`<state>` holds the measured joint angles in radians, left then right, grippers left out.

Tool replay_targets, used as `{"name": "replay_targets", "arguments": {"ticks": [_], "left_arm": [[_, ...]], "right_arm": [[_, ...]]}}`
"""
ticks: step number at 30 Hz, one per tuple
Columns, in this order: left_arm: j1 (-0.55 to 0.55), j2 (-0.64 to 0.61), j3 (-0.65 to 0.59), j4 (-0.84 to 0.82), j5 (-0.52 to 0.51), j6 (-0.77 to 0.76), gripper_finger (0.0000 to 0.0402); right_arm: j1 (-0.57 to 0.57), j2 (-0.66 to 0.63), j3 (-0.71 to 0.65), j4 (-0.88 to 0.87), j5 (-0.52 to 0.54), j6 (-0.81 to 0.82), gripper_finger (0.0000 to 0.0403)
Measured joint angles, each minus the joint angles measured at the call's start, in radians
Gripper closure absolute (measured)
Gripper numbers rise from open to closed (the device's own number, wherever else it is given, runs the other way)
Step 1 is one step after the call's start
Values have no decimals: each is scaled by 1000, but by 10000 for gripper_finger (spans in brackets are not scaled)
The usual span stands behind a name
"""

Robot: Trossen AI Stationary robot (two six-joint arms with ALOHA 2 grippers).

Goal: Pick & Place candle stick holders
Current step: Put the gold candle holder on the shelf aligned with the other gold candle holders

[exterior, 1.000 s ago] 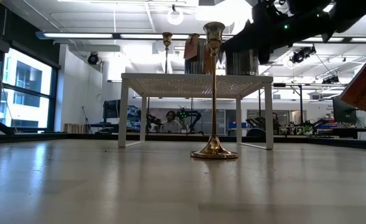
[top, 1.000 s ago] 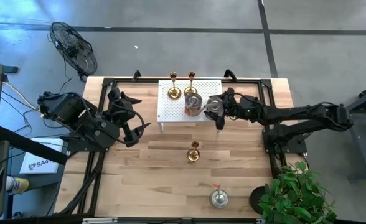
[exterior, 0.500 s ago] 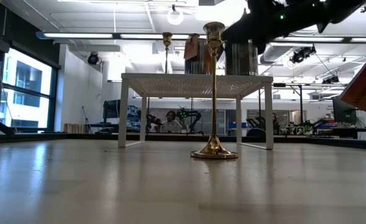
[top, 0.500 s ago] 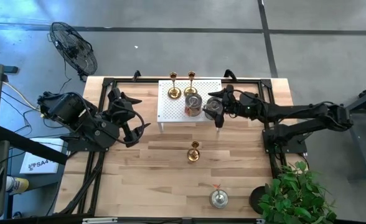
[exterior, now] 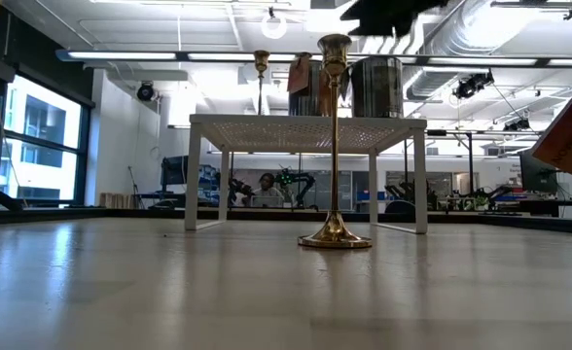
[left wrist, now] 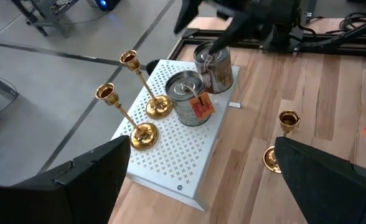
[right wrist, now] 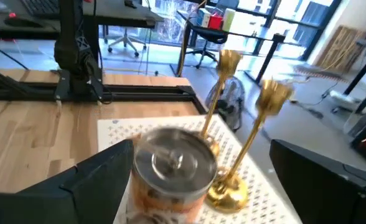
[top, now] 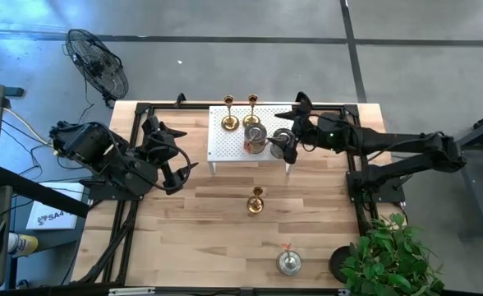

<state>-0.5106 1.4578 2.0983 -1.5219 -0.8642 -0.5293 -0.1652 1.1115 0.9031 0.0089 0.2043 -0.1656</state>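
Orange tag (left wrist: 201, 106) on silver holder (left wrist: 188, 98), rack (left wrist: 170, 163); text unreadable.

A light wooden counter (top: 217, 222) with a black metal frame stands on a grey concrete floor (top: 241, 49). A white perforated metal rack (top: 225, 144) stands near its far edge. A black round floor fan (top: 98, 62) is beyond the far left corner. A green leafy plant in a dark pot (top: 389, 255) is beside the near right corner.
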Motion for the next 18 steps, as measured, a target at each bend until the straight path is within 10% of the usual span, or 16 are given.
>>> {"name": "replay_targets", "arguments": {"ticks": [9,18], "left_arm": [[0,-1,-12,0,55,-3,11],[0,-2,-88,-5,62,-2,11]], "right_arm": [[193,-8,302,-350,57,-47,32],[445,4,328,-495,42,92,32]]}}
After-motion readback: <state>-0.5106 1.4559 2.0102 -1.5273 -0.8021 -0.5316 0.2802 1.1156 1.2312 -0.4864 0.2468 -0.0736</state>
